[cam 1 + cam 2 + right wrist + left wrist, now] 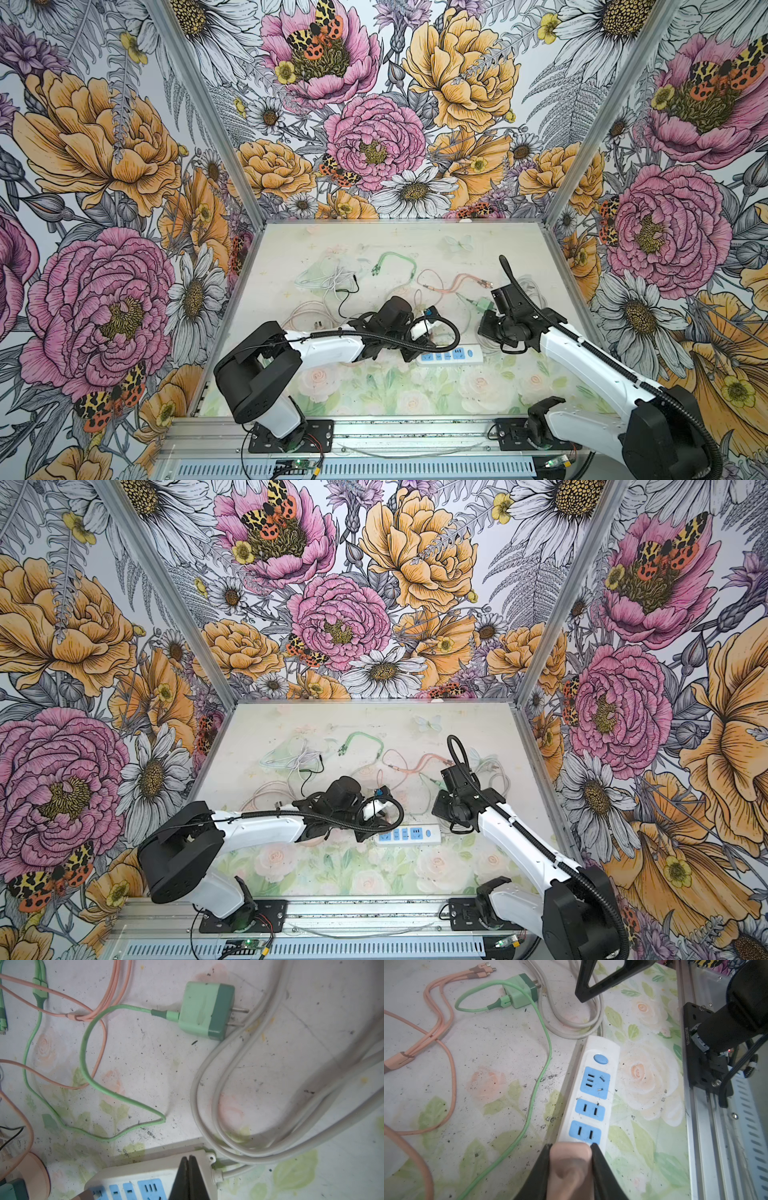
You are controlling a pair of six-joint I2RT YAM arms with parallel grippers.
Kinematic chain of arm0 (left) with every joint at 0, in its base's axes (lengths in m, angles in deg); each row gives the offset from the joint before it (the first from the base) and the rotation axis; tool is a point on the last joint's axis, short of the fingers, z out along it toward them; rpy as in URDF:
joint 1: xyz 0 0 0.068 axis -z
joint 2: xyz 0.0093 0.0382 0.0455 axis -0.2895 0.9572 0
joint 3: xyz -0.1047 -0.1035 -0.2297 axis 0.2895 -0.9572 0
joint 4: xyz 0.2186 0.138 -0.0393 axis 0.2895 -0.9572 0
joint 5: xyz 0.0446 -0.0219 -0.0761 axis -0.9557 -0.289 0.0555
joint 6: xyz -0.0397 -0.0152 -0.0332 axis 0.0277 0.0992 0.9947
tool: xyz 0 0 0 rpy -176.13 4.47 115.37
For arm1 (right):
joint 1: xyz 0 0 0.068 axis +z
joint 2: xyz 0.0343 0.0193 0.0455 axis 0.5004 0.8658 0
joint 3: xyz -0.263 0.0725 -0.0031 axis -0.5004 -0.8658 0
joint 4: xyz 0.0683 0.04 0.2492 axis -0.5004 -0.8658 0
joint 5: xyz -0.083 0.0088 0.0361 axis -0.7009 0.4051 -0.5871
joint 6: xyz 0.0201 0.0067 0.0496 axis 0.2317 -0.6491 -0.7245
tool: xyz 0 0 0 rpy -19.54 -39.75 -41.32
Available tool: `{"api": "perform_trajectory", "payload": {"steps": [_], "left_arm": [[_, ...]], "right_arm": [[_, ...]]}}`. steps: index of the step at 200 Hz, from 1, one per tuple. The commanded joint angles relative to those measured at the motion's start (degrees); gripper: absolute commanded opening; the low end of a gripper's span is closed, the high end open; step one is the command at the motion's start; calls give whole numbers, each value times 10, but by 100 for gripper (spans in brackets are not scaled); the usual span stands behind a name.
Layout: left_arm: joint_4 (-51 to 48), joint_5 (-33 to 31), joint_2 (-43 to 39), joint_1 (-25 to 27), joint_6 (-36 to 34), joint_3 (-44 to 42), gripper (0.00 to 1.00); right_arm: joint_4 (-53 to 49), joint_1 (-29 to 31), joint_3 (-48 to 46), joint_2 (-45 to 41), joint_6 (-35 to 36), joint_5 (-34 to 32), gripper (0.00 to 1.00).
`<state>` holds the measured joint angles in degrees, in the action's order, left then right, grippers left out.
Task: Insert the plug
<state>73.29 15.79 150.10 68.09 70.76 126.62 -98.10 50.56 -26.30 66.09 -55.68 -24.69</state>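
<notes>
A white power strip with blue sockets lies on the table in both top views. My left gripper is shut on a pale pink plug and holds it over the strip's end farthest from the cord, right beside a two-slot socket. The plug's prongs are hidden beneath its body. My right gripper is shut with nothing in it. Its tips hang in the air near the strip's cord end, past the blue button.
A green charger with bare prongs lies beyond the strip, trailing a green cable. Pink cables and the strip's grey cord loop nearby. More cables lie at the back. A metal rail runs along the table's front.
</notes>
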Motion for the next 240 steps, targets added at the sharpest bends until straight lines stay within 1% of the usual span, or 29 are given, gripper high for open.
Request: {"api": "perform_trajectory", "payload": {"steps": [1,32,81,129,154,175,209,223,240], "left_arm": [[-24,-2,7,6,-21,-14,23],[-27,-19,19,10,-39,-24,25],[-32,-66,60,46,-55,-23,26],[-32,-74,40,45,-40,-44,26],[-31,-50,25,46,-20,-57,25],[-3,-24,9,49,9,-83,23],[9,-24,-7,76,47,-96,20],[41,-30,-7,90,71,-105,19],[84,-54,-3,103,108,-116,19]], "right_arm": [[17,-3,2,5,-8,3,6],[20,-3,-6,3,-12,3,6],[32,-3,-23,-4,-24,10,6],[37,-3,-23,-4,-20,13,6],[39,-3,-22,-2,-12,16,6],[40,-3,-20,2,1,23,6],[44,-5,-15,16,9,34,6],[48,-5,-14,17,9,36,6],[50,-5,-15,17,9,36,6]]}}
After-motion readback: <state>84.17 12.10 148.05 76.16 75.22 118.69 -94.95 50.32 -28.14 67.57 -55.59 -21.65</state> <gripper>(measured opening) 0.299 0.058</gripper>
